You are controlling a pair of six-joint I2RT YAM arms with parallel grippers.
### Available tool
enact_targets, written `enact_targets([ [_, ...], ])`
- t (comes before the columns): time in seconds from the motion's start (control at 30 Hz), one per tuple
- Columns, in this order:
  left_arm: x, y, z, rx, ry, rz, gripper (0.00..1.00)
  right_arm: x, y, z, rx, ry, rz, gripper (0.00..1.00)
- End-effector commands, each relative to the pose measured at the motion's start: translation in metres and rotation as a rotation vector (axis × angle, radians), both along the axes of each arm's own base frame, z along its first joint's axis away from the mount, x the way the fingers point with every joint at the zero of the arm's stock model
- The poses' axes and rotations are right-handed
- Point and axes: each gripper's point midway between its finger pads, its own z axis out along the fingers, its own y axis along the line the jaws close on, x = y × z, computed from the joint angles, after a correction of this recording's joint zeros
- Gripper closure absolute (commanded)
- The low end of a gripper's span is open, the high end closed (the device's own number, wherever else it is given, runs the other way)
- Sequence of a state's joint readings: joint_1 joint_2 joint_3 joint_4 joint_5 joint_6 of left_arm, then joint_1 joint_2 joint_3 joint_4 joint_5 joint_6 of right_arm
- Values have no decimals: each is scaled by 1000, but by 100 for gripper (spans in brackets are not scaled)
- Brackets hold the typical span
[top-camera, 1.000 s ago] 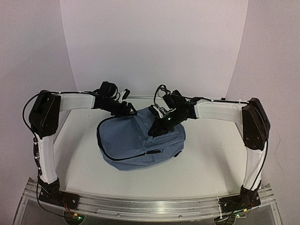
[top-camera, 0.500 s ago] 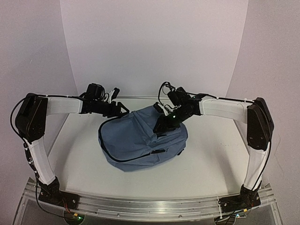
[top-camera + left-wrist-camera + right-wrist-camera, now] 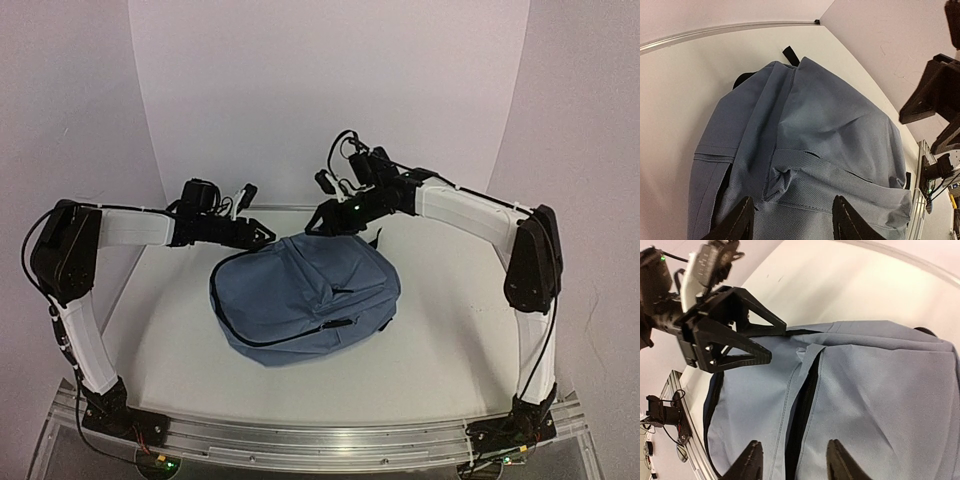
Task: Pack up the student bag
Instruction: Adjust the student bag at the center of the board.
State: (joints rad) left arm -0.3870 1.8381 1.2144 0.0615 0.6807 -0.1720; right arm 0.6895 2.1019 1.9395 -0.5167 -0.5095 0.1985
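The slate-blue student bag (image 3: 300, 300) lies flat in the middle of the white table, rounded top toward the back. My left gripper (image 3: 264, 237) hovers at its back-left edge; in the left wrist view the left gripper (image 3: 794, 217) is open over the puckered fabric of the bag (image 3: 815, 125), holding nothing. My right gripper (image 3: 320, 221) hangs over the bag's back top edge. In the right wrist view the right gripper (image 3: 795, 460) is open, straddling a dark zip line (image 3: 804, 400) on the bag (image 3: 880, 390) without gripping it.
The white table (image 3: 450, 330) ends at a metal strip and a white wall right behind the bag. A metal rail (image 3: 320, 440) carries both arm bases at the near edge. A black strap loop (image 3: 790, 54) sticks out at the bag's top. The two grippers are close together.
The right gripper opened, let go of the bag's front and rose back toward its top edge. The bag settled flatter. The left gripper's jaws narrowed a little; the arm drew back a little to the left and up.
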Motion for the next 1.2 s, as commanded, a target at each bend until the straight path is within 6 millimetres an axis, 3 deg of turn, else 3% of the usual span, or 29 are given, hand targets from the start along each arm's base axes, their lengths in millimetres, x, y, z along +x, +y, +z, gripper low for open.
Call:
enact_targets([
  [0.0, -1, -6, -5, -2, -78, -62, 50, 1, 21, -17, -9, 21, 18, 52],
  [0.2, 4, -9, -18, 14, -91, -79, 55, 7, 40, -32, -19, 20, 17, 53],
  [0.37, 5, -16, -23, 15, -108, -105, 57, 18, 45, -50, -49, 8, -3, 53],
  [0.53, 3, -26, -24, 19, -123, -132, 60, 32, 49, -56, -60, -19, -29, 56],
  [0.67, -1, -34, -24, 27, -139, -152, 67, 39, 50, -60, -67, -31, -51, 65],
  [0.77, -4, -35, -22, 29, -154, -150, 79, 41, 49, -58, -67, -33, -58, 80],
  [0.9, -13, -27, -12, 31, -195, -130, 98, 42, 40, -48, -60, -32, -75, 99],
  [1.17, -35, -10, 26, 42, -322, -104, 100, 44, 12, -32, -13, 38, -120, 100],
])
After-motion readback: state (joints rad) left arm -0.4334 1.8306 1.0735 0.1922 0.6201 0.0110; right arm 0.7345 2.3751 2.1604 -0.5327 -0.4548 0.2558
